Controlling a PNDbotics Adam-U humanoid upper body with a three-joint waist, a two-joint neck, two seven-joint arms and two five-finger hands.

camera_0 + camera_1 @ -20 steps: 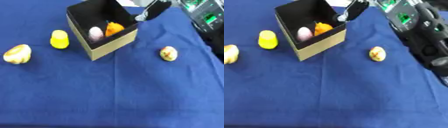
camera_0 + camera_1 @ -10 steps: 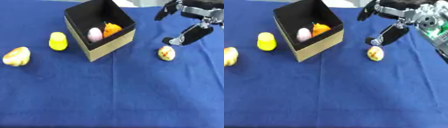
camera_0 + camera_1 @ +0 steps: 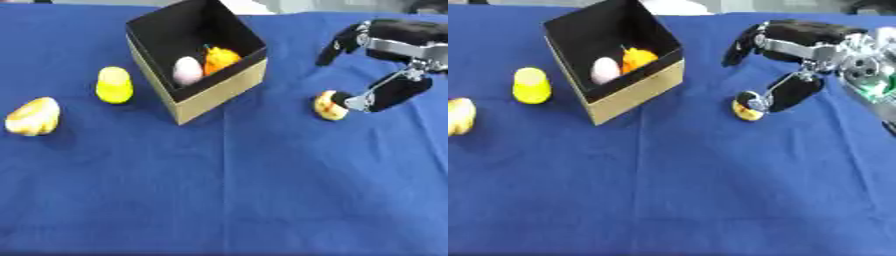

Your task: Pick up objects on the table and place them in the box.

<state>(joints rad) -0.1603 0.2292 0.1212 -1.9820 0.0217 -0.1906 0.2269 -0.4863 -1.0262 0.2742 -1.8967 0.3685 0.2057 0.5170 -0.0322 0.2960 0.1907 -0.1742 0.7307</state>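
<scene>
Reaching right hand [image 3: 394,65] for yellowish fruit-like object [image 3: 329,105]; fingers [image 3: 343,43] spread open, thumb touching it. Next: closing around it, lifting toward box [image 3: 196,55].

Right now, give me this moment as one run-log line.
right hand: open, thumb at yellowish object right of box | in box: pale egg shape, orange item | on cloth: yellow piece, pale-yellow piece | left hand: unseen

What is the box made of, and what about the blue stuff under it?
The box looks like cardboard: flat tan outer walls with sharp folded edges, and a matte black inside. The blue cover on the table looks like cloth, since it is dull, not shiny, with soft creases running across it. Neither can be told for sure.
</scene>
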